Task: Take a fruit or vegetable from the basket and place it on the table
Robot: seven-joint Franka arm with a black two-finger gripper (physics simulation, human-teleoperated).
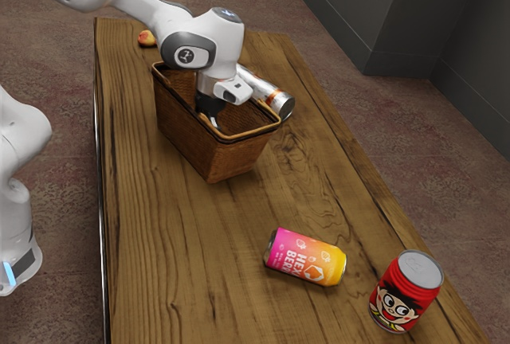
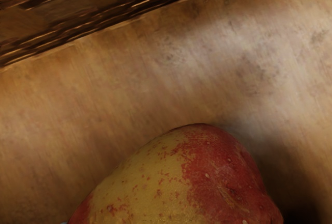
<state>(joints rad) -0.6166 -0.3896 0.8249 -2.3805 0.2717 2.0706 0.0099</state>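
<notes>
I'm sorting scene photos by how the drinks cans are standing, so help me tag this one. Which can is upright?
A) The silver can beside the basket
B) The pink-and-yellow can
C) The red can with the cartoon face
C: the red can stands on its base, with its silver lid facing up and the cartoon face the right way up.

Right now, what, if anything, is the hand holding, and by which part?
Cannot be told: the hand is in the brown wicker basket, a red-and-yellow fruit held or just below it.
</notes>
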